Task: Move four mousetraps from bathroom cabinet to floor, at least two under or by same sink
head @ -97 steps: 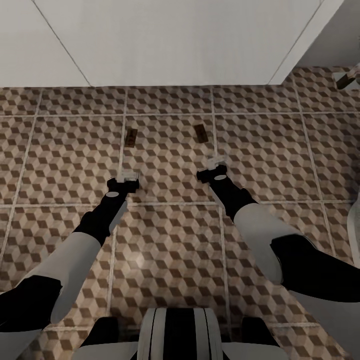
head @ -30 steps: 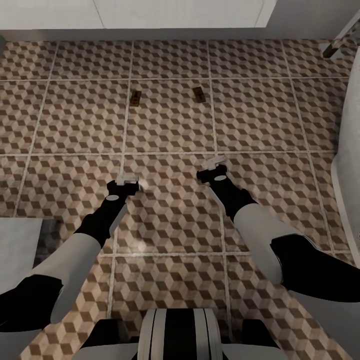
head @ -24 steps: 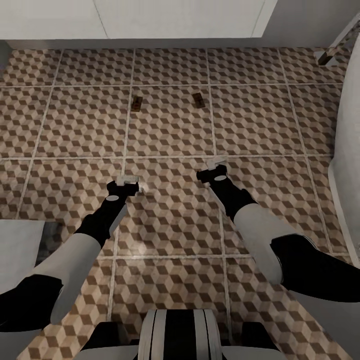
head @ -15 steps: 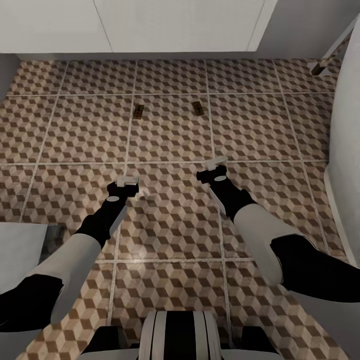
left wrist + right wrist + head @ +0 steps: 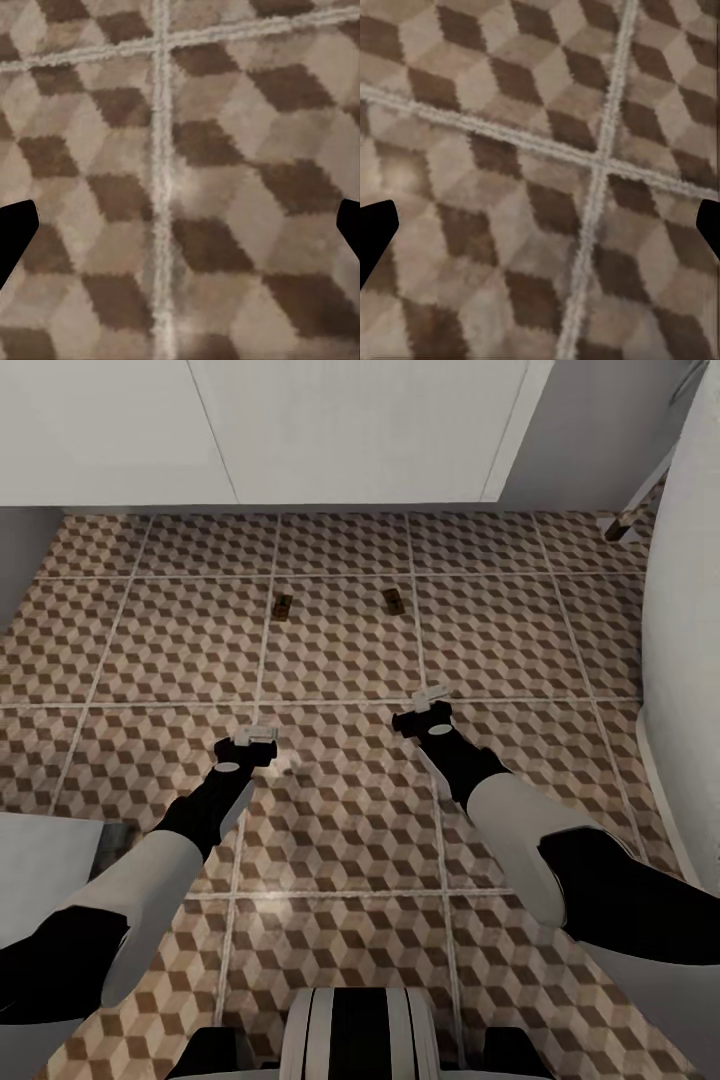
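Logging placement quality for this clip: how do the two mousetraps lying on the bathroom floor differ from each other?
The left mousetrap lies near a grout line, on the left gripper's side; the right mousetrap sits near another, on the right gripper's side. The left mousetrap lies nearly straight; the right mousetrap is slightly turned. Both are small brown boards flat on the bathroom floor, near the white unit, untouched by either gripper.

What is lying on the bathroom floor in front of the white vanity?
Two mousetraps, one and another, lie flat on the cube-patterned floor, apart from each other and short of the vanity. Whatever sits beneath the vanity is hidden. Both grippers hang open and empty.
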### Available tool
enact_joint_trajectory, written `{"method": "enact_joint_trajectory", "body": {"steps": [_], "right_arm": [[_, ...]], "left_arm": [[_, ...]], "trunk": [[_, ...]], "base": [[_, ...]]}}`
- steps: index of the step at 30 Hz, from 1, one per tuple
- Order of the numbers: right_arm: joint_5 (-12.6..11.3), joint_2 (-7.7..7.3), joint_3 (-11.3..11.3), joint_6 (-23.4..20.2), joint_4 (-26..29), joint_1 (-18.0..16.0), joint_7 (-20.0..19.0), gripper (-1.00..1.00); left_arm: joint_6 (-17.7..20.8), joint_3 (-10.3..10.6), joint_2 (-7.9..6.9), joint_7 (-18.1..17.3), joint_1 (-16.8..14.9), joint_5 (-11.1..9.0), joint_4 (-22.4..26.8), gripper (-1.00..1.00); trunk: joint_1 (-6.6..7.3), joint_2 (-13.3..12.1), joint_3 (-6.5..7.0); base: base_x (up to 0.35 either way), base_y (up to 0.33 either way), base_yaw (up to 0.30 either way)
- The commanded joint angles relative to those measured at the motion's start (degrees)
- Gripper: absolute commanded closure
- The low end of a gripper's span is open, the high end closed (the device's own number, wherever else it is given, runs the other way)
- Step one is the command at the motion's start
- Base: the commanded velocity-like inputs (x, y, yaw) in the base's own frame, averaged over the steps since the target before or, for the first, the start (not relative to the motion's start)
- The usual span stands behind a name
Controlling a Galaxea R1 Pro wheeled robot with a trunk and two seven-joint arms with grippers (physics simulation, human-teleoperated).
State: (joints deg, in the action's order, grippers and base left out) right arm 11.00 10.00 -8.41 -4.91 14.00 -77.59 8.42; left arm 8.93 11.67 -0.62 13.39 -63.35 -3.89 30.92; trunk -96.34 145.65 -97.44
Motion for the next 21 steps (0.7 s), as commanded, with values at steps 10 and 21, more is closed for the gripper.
{"method": "enact_joint_trajectory", "body": {"steps": [10, 21], "right_arm": [[0.5, 0.00, -0.3, 4.6, -4.8, 0.1, 0.3, -1.00], [0.4, 0.00, -0.3, 9.8, -9.7, 0.1, 0.2, -1.00]], "left_arm": [[-3.0, 0.5, -0.03, 0.4, 0.0, -0.4, -5.5, -1.00], [-4.8, 0.5, 0.00, -2.9, 0.1, -0.4, -11.2, -1.00]], "trunk": [[0.26, -0.1, 2.19], [0.54, -0.3, 4.63]], "base": [[0.000, 0.000, 0.000], [0.000, 0.000, 0.000]]}}
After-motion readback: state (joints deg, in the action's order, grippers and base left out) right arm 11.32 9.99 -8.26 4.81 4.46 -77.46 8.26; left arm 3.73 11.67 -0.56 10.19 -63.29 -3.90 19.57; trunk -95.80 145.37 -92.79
